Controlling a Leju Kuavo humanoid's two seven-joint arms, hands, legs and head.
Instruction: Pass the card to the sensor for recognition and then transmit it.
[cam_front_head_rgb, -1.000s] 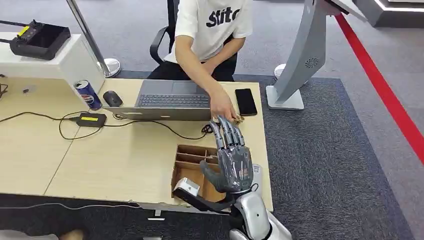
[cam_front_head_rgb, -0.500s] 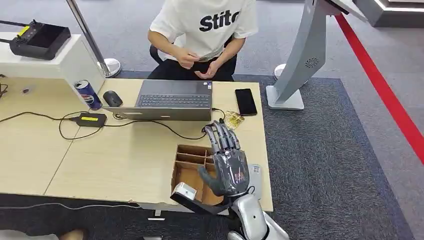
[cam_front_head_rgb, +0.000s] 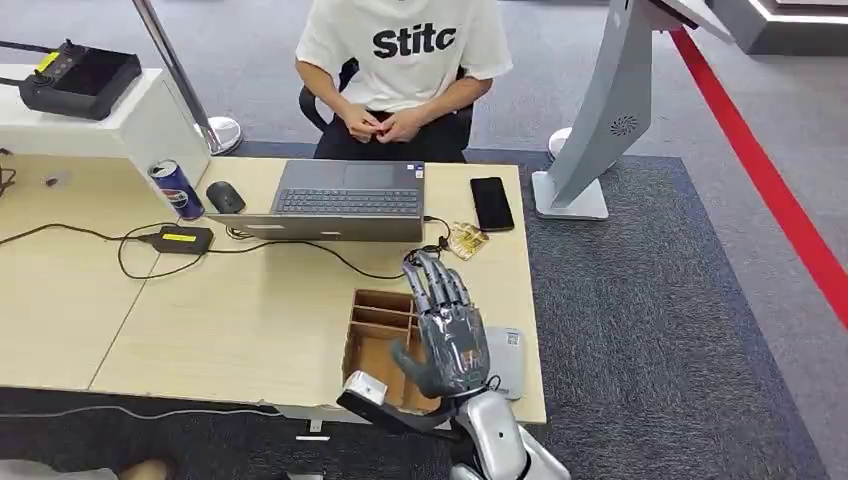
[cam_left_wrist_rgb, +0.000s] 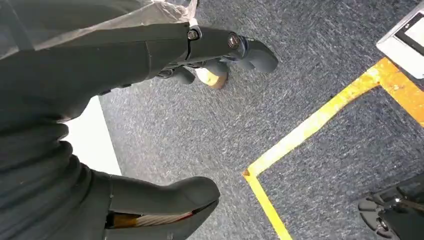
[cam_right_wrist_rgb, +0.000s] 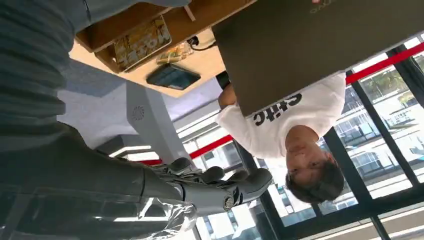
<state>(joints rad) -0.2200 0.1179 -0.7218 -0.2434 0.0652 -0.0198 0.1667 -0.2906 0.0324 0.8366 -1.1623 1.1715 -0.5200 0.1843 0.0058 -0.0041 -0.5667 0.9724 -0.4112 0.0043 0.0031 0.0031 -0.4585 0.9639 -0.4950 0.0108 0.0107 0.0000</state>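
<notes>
Desk (cam_front_head_rgb: 250, 300) under the wooden box (cam_front_head_rgb: 365, 345), box at its near right corner.
Person (cam_front_head_rgb: 410, 50) in a white tee seated well beyond the box, across the desk, hands together in the lap.
Grey stand (cam_front_head_rgb: 600, 120) on the carpet, far right of the box.
Laptop (cam_front_head_rgb: 345, 200) open, beyond the box, screen tilted back toward it.
Right hand (cam_front_head_rgb: 445, 325) over the box's right edge, between box and sensor (cam_front_head_rgb: 505, 360); fingers spread and stretched toward the laptop, nothing in them.
Left hand (cam_left_wrist_rgb: 75, 90) hanging over grey carpet with a yellow floor line; thumb well apart from the fingers, nothing gripped. Can't place it against the box.
Sensor: white pad flat on the desk just right of the box, partly under the right hand.
Phone (cam_front_head_rgb: 491, 203) face up, beyond the box to the right, beside the laptop.
Soda can (cam_front_head_rgb: 177, 189) upright, far left beyond the box.
Card (cam_right_wrist_rgb: 142, 42), yellow print, inside a box compartment per the right wrist view; can't tell which compartment.
Small yellowish packet (cam_front_head_rgb: 466, 240) between box and phone.
</notes>
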